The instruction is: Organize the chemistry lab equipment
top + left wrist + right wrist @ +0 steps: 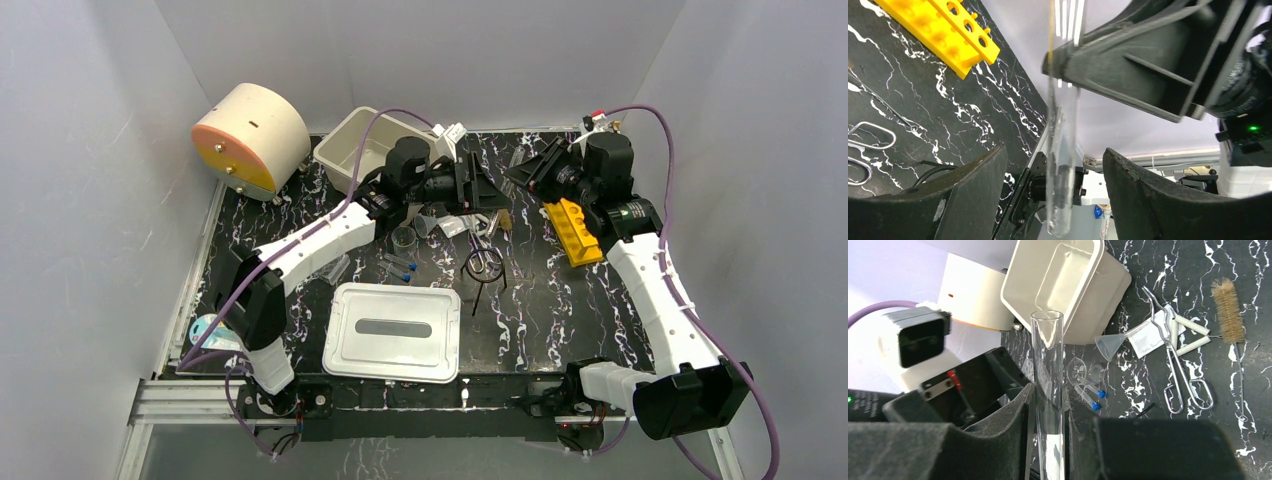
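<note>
Right pincer point(1054, 412) clamped on glass tube point(1047, 355), open mouth pointing straight out, left pincer point(1053, 155) apart around it

The left arm point(320, 235) and right arm point(655, 290) stretch forward and bend inward, wrists facing each other. The right gripper point(1058, 410) has its jaws clamped on a glass tube point(1048, 365). The left gripper point(1054, 152) holds its jaws wide on either side of that tube, not touching it.

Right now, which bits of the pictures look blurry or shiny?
Left wrist view: the clear glass tube smears into streaks near its top, and the yellow plastic rack looks a little soft. Right wrist view: the tube is crisp, with a bright white patch low down. Top view: light is even, shadows faint.
</note>
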`<act>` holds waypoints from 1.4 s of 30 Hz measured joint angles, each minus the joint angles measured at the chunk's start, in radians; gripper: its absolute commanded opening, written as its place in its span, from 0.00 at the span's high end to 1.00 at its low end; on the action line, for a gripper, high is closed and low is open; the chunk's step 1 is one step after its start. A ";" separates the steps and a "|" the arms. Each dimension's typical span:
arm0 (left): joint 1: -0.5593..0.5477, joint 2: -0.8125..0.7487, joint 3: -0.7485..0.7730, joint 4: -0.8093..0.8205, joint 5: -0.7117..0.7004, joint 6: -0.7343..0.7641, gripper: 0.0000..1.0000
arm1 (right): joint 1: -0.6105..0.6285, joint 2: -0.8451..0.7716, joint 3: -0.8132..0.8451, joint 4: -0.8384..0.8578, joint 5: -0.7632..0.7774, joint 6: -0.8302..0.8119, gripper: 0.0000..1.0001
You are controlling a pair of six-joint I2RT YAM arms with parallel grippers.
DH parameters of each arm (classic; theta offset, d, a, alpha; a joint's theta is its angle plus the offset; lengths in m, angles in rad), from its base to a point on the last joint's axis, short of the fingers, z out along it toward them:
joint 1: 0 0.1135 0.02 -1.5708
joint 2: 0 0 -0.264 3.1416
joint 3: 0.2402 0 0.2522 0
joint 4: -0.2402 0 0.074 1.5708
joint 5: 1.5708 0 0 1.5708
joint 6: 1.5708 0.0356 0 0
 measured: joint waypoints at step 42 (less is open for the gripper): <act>0.003 0.039 0.102 -0.432 0.083 0.627 1.00 | -0.042 0.210 0.188 -0.304 -0.311 -0.172 0.60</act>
